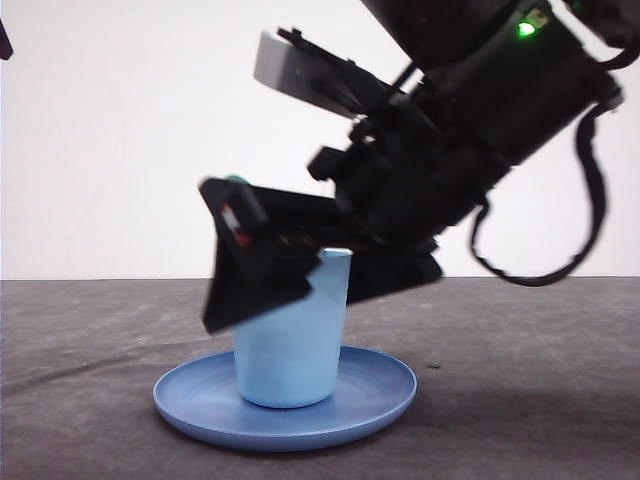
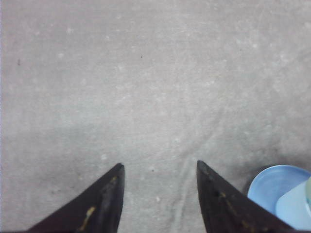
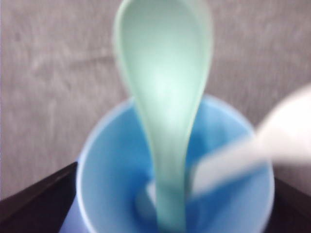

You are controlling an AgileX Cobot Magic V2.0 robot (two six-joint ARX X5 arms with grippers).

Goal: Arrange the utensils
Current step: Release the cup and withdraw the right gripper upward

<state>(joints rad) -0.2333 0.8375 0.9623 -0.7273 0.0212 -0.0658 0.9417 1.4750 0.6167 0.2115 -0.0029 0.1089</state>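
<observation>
- Even, soft indoor light; faint shadows on the grey table (image 1: 520,400).
- Right wrist view is blurred (the spoon (image 3: 165,97) especially).

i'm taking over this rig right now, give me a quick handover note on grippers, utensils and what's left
Left gripper: open, holding nothing, over bare grey table, beside the round blue plate.
Right gripper: at the rim of the light blue plastic cup; whether it is open or shut cannot be told.
Utensils: the pale mint-green plastic spoon stands handle-down in the cup; the white plastic fork leans in beside it. The wrist image is blurred, so a grip on either is unclear.
Done: both utensils are in the cup, which stands on the plate.
Left: probably just confirm release and back the right arm away without tipping the cup.
</observation>
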